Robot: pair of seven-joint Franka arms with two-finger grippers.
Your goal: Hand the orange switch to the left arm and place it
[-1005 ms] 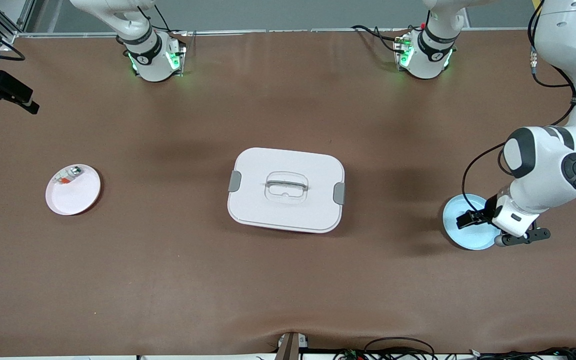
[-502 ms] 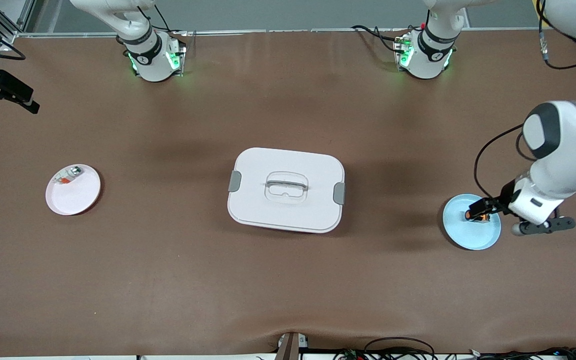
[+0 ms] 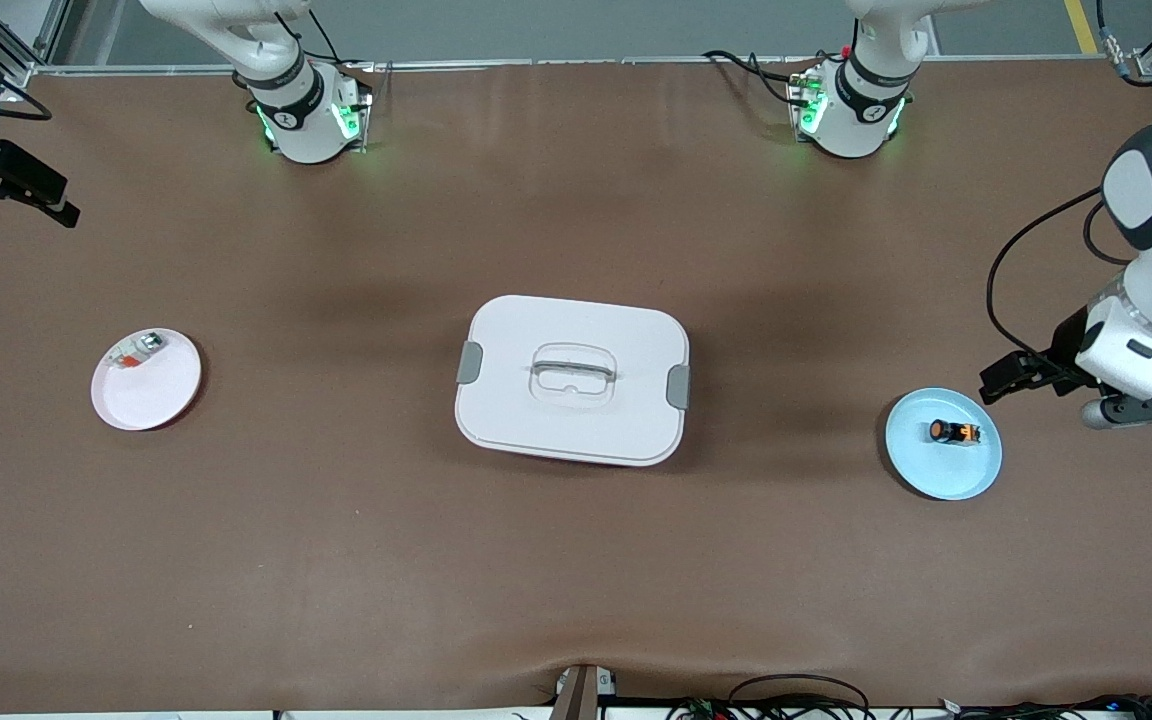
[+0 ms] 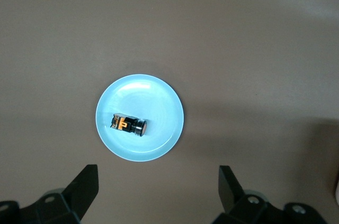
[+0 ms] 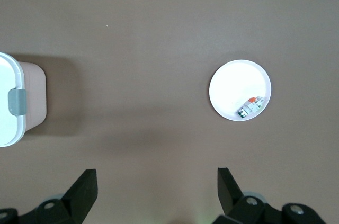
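Front view shows the orange switch (image 3: 954, 431) lying loose on the blue plate (image 3: 941, 470), left gripper (image 3: 1011, 375) spread empty at its two o'clock; right gripper (image 5: 153, 192) spread, waiting. Risk: the switch could roll off if bumped.

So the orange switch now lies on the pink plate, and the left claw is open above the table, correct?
Not quite: the orange switch lies on the light blue plate, as the front view shows. The left claw is indeed open above the table.

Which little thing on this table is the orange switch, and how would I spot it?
Start at the big white box, then look toward the left arm's end to the pale blue plate. The orange switch lies on it: a tiny black cylinder with an orange end, alone there.
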